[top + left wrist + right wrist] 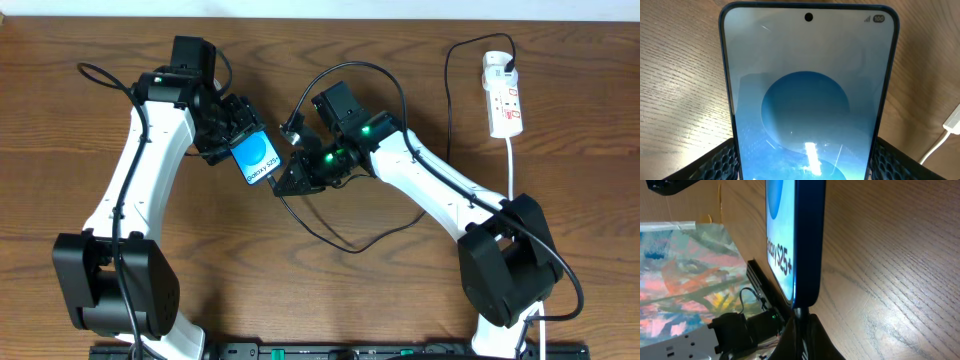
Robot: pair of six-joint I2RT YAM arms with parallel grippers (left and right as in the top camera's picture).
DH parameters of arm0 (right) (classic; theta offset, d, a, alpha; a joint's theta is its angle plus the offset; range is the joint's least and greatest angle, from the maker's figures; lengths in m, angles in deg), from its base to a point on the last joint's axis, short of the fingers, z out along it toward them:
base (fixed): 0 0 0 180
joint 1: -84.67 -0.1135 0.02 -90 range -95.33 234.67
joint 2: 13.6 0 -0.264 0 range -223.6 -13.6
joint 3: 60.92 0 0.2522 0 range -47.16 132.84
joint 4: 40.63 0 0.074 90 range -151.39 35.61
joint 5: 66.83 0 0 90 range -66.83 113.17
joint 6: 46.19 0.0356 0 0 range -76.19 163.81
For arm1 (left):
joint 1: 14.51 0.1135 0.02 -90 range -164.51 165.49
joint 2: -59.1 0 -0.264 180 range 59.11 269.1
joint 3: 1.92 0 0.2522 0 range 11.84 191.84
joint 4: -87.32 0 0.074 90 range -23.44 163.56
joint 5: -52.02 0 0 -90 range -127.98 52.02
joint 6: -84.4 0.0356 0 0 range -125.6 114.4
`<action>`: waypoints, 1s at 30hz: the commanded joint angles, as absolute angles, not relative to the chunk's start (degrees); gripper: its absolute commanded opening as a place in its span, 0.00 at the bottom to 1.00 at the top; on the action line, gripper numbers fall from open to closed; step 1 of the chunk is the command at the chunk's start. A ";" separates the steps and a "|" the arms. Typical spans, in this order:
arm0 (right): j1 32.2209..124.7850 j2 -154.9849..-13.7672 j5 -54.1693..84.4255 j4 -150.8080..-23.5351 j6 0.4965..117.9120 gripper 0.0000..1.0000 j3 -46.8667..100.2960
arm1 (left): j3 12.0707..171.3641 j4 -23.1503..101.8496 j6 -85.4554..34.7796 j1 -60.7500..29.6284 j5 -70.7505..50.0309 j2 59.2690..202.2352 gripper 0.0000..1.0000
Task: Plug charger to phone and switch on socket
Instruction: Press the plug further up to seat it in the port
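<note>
My left gripper [237,135] is shut on the phone [256,158] and holds it tilted above the table. The phone's blue screen fills the left wrist view [807,100], with my fingers [805,167] on both of its sides. My right gripper [288,181] is shut on the charger's connector end [801,314], whose tip meets the phone's bottom edge [807,240]. I cannot tell how deep it sits. The thin black charger cable [345,243] loops across the table to its plug [510,68] in the white socket strip [503,100] at the back right.
The strip's thick white cord [513,160] runs toward the front past the right arm's base. The strip's end and cord show at the right edge of the left wrist view [954,122]. A colourful sheet [685,275] lies beyond the table edge.
</note>
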State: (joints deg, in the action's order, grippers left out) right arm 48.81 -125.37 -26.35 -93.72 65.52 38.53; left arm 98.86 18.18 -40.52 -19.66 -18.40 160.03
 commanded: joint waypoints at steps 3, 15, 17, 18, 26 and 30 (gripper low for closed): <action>48.68 -125.67 -28.20 -93.87 64.95 0.01 38.57 | 99.83 18.09 -40.76 -19.62 -17.77 159.05 0.07; 48.50 -124.32 -27.92 -94.94 63.20 0.01 38.57 | 99.83 18.09 -40.78 -19.62 -17.77 159.05 0.07; 48.46 -123.86 -27.35 -94.94 63.05 0.01 38.57 | 99.83 18.09 -40.78 -19.62 -17.77 159.05 0.07; 48.46 -123.82 -27.24 -94.92 63.03 0.01 38.57 | 99.83 18.12 -40.78 -19.62 -17.77 159.05 0.07; 48.33 -123.82 -27.33 -94.40 63.03 0.01 38.57 | 99.83 18.09 -40.78 -19.62 -17.77 159.05 0.07; 48.29 -123.80 -27.35 -94.22 63.01 0.01 38.57 | 99.83 18.09 -40.78 -19.62 -18.12 159.05 0.07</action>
State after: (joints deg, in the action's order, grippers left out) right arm 48.81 -125.35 -26.50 -94.35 64.14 38.53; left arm 98.86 18.18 -40.52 -19.66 -18.43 160.03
